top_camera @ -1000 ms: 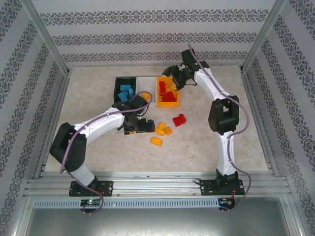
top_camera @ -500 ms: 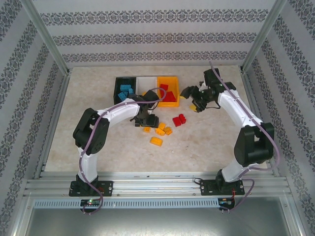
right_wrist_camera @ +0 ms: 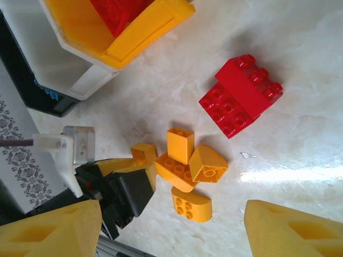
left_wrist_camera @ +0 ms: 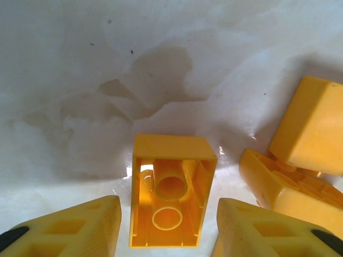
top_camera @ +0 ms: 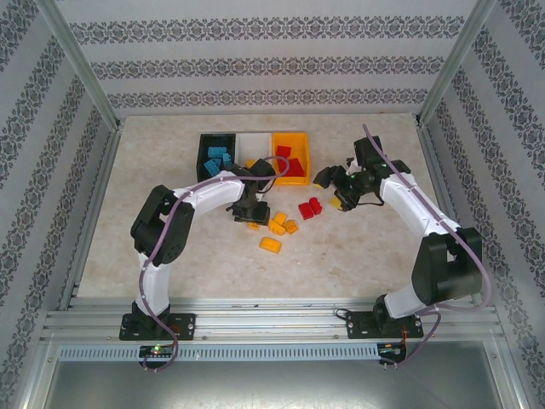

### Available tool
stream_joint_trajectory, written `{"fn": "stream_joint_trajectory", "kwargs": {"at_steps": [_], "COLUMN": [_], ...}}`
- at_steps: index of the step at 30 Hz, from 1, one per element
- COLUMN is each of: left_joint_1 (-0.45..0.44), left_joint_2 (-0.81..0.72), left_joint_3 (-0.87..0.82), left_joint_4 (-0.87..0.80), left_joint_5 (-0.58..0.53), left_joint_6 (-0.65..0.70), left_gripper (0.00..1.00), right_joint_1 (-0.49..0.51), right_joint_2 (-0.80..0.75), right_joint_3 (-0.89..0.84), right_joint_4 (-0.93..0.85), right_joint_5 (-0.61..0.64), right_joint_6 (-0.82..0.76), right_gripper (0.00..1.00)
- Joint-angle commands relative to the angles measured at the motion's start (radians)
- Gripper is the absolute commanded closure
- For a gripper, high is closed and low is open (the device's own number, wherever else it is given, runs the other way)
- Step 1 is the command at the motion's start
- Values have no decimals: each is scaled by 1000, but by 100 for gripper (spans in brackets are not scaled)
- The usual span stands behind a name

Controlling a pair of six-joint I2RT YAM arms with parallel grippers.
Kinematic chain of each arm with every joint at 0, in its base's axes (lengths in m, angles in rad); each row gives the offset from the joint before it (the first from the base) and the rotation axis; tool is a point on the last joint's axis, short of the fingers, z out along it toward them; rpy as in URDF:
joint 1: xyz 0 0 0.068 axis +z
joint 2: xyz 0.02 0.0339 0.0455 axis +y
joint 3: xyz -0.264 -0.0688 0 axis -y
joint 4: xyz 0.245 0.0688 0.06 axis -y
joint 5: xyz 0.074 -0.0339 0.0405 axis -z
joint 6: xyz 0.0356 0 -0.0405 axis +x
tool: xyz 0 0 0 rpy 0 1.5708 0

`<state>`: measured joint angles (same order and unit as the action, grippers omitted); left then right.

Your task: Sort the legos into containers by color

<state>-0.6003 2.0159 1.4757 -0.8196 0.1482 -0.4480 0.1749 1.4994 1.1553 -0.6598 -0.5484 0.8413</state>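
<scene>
A small yellow lego (left_wrist_camera: 171, 198) lies upside down on the table, hollow side up, between my left gripper's (left_wrist_camera: 167, 230) yellow fingers. The jaws stand close on both sides, with thin gaps. From above, this gripper (top_camera: 249, 213) sits left of a yellow lego cluster (top_camera: 281, 226). Two red legos (top_camera: 309, 207) lie together to the right. My right gripper (top_camera: 339, 189) hovers open beside them, nothing between its fingers (right_wrist_camera: 289, 230). Its wrist view looks down on the red legos (right_wrist_camera: 241, 93), the yellow cluster (right_wrist_camera: 187, 160) and the left gripper (right_wrist_camera: 128, 187).
Three bins stand in a row at the back: a black one (top_camera: 204, 145) with blue legos, a white one (top_camera: 255, 143), and a yellow one (top_camera: 295, 136) holding red legos. One more yellow lego (top_camera: 270, 245) lies nearer the front.
My left arm reached in to the small yellow lego and its jaws narrowed around it. My right arm swung away from the yellow bin to the right of the red legos.
</scene>
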Motion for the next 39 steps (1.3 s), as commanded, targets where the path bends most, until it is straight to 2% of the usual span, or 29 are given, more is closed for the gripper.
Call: {"fn": "stream_joint_trajectory", "kwargs": {"at_steps": [1,6,10,17,23,29,39], "left_joint_1": [11,11,15,34,91,174,230], "left_joint_2": [27,23,15,-26,-120,-59,343], "left_joint_3": [-15,-32,-32,-3,70,303,933], "left_joint_4": [-14,-6,-5,-41,-90,-159,-313], "left_joint_5": [-19,-20,-20,-25,-35,-47,-52], "left_joint_6": [15,5,3,-1,3,41,61], "left_gripper": [51,53,63,64,64,64,64], "right_joint_1": [9,8,8,2,-15,-22,-19], "right_joint_2": [-39,-55,-57,-65,-79,-148,-380], "right_joint_3": [-18,-31,-37,-47,-84,-171,-345], "right_joint_4": [-1,-3,1,3,3,12,-36], "right_joint_5": [-10,-10,-15,-23,-40,-53,-24], "right_joint_6": [8,10,13,7,-23,-33,7], "right_gripper": [29,29,29,29,29,28,29]}}
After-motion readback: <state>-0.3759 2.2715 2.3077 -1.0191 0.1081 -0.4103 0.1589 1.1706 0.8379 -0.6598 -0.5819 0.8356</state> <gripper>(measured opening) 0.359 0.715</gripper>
